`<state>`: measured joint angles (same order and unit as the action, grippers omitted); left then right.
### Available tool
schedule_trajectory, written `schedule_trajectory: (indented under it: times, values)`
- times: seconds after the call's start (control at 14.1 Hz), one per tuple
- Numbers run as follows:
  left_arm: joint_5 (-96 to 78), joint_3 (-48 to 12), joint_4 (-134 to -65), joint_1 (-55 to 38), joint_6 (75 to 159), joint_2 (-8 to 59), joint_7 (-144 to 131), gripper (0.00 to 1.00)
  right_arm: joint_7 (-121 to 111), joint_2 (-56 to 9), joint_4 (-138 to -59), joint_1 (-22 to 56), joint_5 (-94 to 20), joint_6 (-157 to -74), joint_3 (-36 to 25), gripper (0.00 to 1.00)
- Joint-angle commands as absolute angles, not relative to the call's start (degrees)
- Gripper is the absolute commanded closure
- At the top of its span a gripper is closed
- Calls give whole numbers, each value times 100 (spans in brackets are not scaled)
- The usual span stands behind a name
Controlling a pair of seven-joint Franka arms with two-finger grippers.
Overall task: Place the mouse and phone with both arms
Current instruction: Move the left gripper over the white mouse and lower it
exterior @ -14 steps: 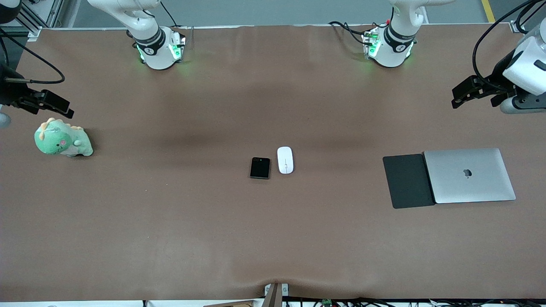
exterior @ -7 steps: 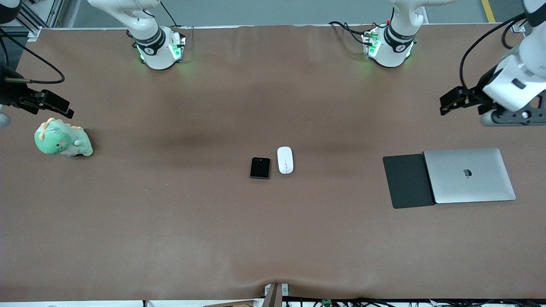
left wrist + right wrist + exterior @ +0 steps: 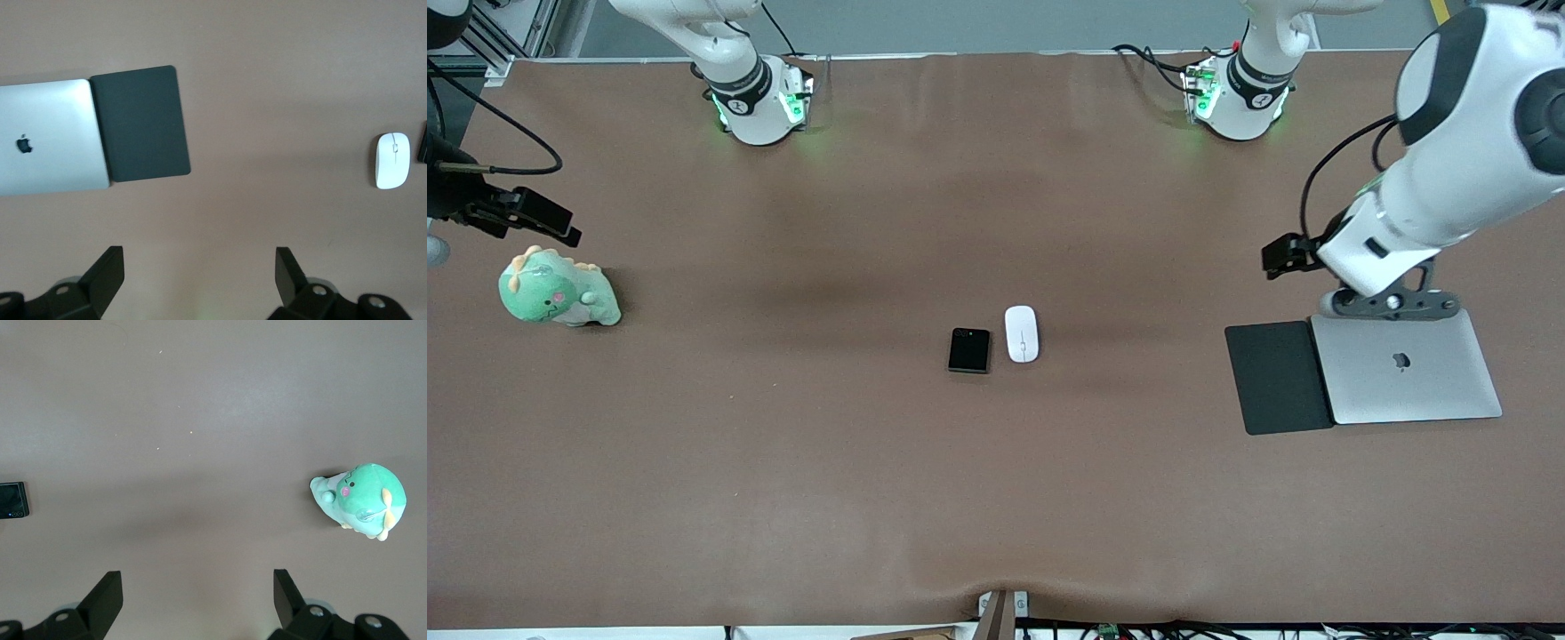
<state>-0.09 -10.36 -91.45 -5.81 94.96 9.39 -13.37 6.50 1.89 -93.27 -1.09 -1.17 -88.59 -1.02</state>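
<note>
- While untouched mid-desk [image 3: 783, 462]: white mouse [image 3: 1021, 333] lying just beside black phone [image 3: 969, 350], mouse toward left arm's end.
- Left pincer [image 3: 200, 275] spread, empty, above bare desk near black pad [image 3: 1277, 378] and closed silver laptop [image 3: 1405, 366].
- Right pincer [image 3: 198, 593] spread, empty, hovering near green plush dinosaur [image 3: 558, 290].

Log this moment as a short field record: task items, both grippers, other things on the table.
mouse: on the table mid-way between the arms' ends, untouched
phone: flat beside the mouse, toward the right arm's end, apart from it
left gripper: open, empty, over bare table near the black pad
right gripper: open, empty, over bare table near the green plush toy
laptop: closed, silver, edge to edge with the black pad
table: brown surface
</note>
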Motion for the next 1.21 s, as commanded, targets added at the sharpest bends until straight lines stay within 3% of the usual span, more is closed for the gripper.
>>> schedule_trajectory:
  times: [0.0,0.71,1.14]
  values:
    - [-62,-1055,-9413,-939,10018,1080,-1861,0,694,114,-9211,-97,-26,-8815,-79,0]
    - [44,-1055,-9387,-2565,11767,2503,-4410,0,694,105,-9211,-105,-26,-8807,-79,0]
    - [44,-1037,-9316,-3066,12813,3347,-4842,0,694,97,-9211,-97,-18,-8807,-79,0]
